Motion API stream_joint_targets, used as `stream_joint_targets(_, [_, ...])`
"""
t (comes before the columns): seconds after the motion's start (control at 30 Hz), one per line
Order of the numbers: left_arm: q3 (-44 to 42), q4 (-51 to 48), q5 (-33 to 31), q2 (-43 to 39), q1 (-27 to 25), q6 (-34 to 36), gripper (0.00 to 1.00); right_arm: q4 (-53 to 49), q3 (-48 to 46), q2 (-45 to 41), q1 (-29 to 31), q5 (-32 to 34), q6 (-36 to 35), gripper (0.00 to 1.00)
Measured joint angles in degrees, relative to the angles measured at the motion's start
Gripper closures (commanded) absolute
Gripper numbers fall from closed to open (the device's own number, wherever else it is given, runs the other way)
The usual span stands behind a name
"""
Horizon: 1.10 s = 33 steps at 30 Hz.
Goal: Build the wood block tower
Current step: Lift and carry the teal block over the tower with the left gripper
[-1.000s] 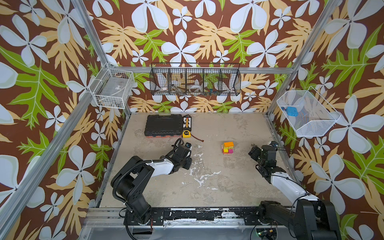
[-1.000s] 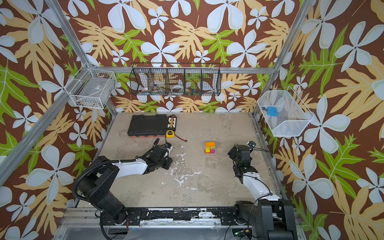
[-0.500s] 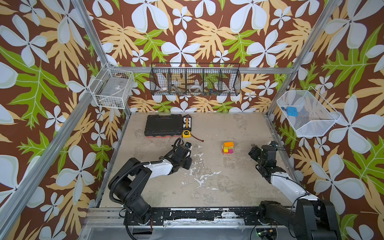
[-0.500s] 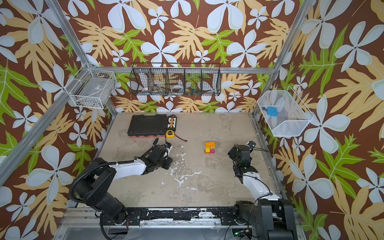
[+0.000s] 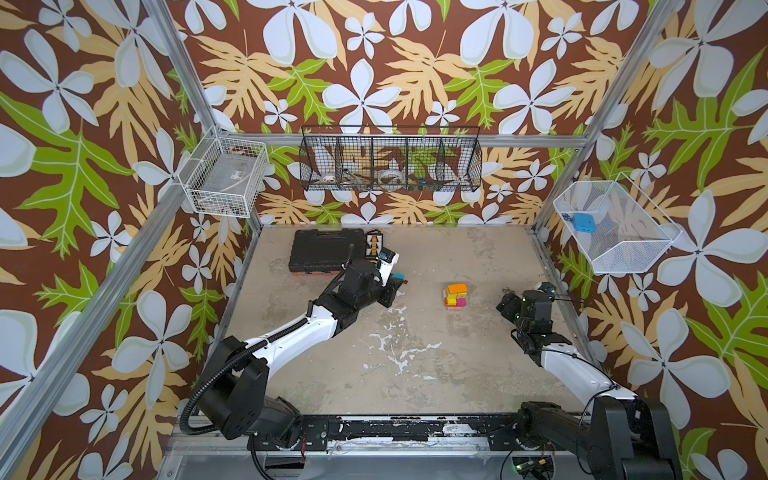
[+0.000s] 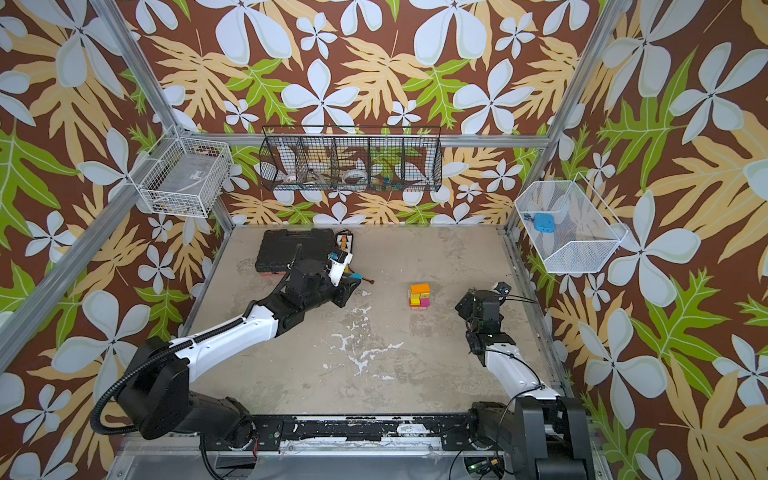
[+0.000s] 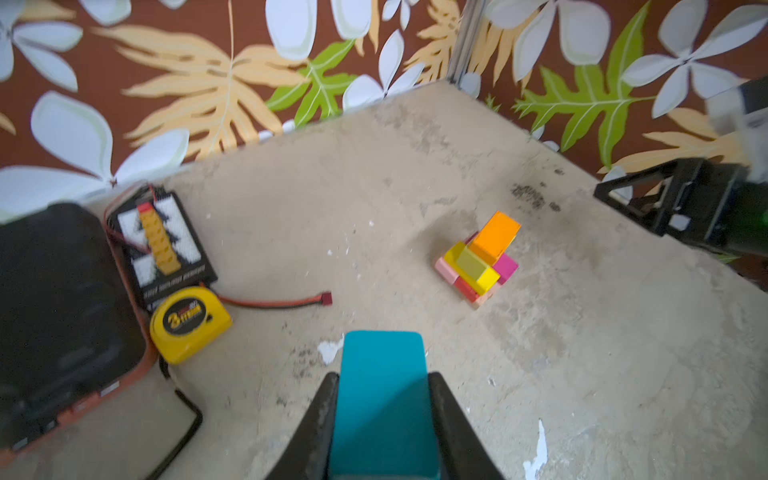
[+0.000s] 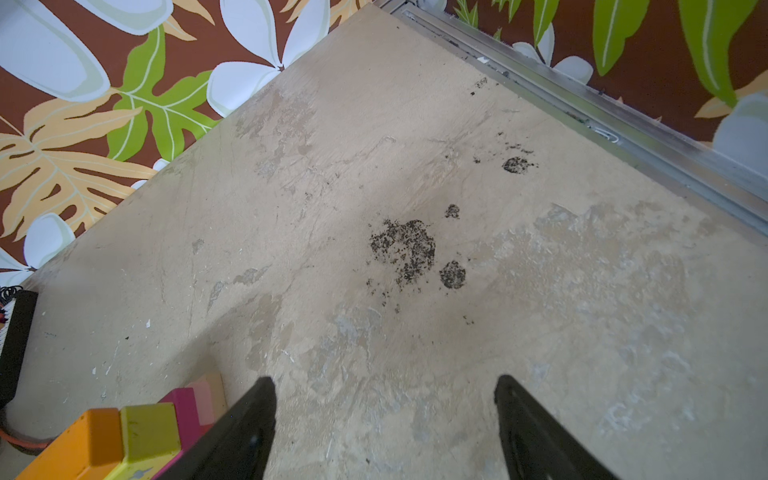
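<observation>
One block (image 7: 382, 409) we hold pinched in our left gripper (image 7: 383, 378), likely to cap the tower (image 5: 455, 296) at its 3 o'clock; right gripper (image 8: 384, 380) hangs spread, empty, clear.

Legible marking, left wrist view: a large numeral "3" on the black label of the yellow tape measure (image 7: 190, 324). The smaller characters beside it are too blurred to read. The adjacent black panel (image 7: 183, 268) carries one line of white print, also unreadable.

Tower (image 5: 455, 296) right of centre; tape measure (image 7: 189, 322) just beside tool case (image 5: 322, 249), rear left.
</observation>
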Motion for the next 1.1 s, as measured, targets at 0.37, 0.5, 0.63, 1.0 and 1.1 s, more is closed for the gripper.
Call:
stream_joint_targets(0.37, [15.9, -2.6, 9.4, 8.5, 0.0, 8.8, 1.00, 0.0, 0.6, 0.6, 0.0, 0.0, 0.0, 0.18])
stream_joint_targets(0.5, [22.0, -4.6, 13.6, 13.0, 0.0, 12.7, 1.00, 0.0, 0.7, 0.7, 0.0, 0.0, 0.0, 0.18])
stream_joint_targets(0.63, [27.1, -6.8, 17.4, 18.0, 0.0, 16.7, 1.00, 0.0, 1.0, 1.2, 0.0, 0.0, 0.0, 0.19])
stream_joint_targets(1.0, [62.5, -31.6, 23.1, 43.6, -0.5, 26.7, 1.00, 0.0, 1.2, 1.2, 0.1, 0.0, -0.4, 0.19])
stream_joint_targets(1.1, [65.5, -36.2, 21.4, 46.3, -2.8, 29.3, 1.00, 0.0, 1.1, 1.2, 0.1, 0.0, -0.4, 0.19])
